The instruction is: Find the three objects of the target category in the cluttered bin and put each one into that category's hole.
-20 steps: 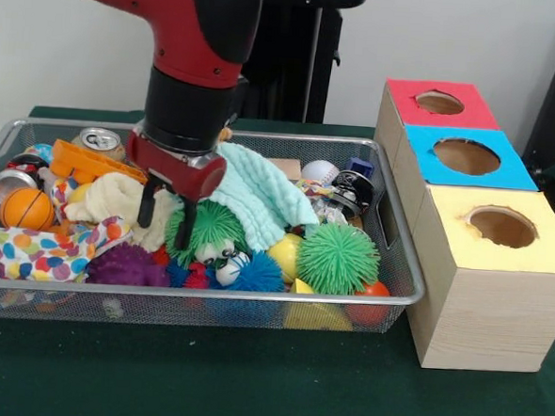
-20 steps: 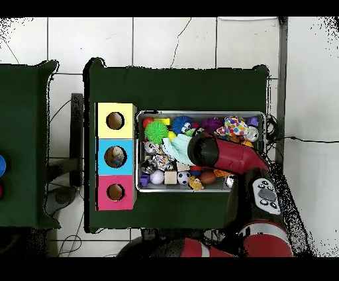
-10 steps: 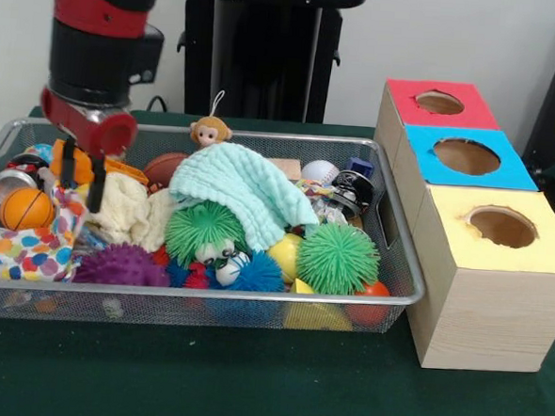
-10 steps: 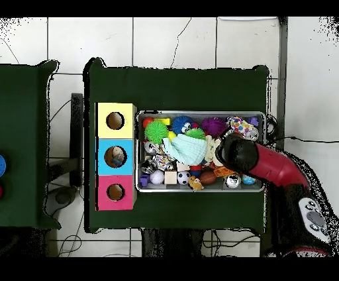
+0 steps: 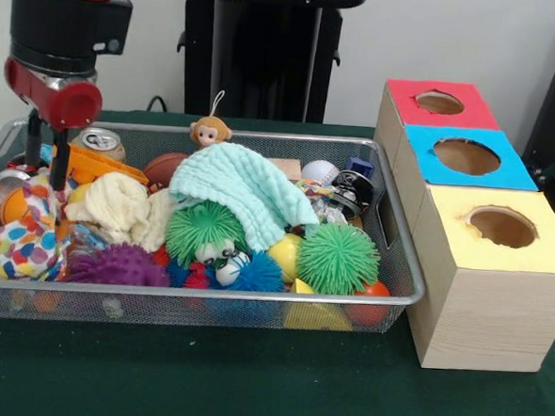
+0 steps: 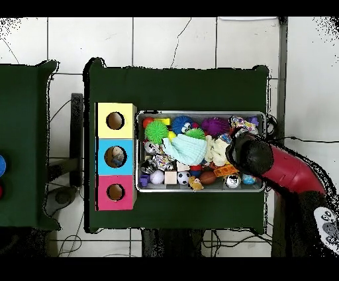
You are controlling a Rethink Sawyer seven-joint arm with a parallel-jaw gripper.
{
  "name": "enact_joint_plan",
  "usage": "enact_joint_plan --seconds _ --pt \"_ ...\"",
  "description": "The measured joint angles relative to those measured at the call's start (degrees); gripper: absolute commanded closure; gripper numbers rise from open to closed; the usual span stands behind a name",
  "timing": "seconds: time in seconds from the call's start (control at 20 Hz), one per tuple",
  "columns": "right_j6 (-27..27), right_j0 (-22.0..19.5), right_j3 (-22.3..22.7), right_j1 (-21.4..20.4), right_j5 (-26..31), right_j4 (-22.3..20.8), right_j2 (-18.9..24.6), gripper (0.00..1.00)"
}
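The tool [image 5: 43,161] is hanging over the left end of the wire bin [image 5: 401,272] in the front view, its two dark fingers [image 5: 60,164] spread a little and pinching the top of a polka-dot cloth [image 5: 16,239]. The cloth is being held bunched at its upper edge, with most of it draped down onto the clutter against the bin's left wall. In the overhead view the arm is covering the same end of the bin, so the grip itself is hidden there.

The cloth looks light, limp and easy to snag; it will likely stretch and drag neighbours such as the cream cloth [image 5: 117,208] or the orange ball [image 5: 14,206] beside it. A grip on a gathered fold near the middle would likely carry it better than a corner, which could slip free.

A mint towel [image 5: 246,187] is lying across the middle of the bin over a green spiky ball [image 5: 205,232], also soft and floppy.

The three boxes with holes, red [image 5: 439,103], blue [image 5: 464,155] and yellow [image 5: 502,226], are standing just beside the bin's right end, well apart from the tool.
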Motion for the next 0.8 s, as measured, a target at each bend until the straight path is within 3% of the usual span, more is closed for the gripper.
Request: enact_joint_plan --seconds 0.6,0.8 --pt "0.0 3.92 -0.04 8.78 -12.81 -0.09 0.01 0.0" --pt "0.0 4.56 -0.38 9.51 -16.56 -0.05 0.01 0.0"
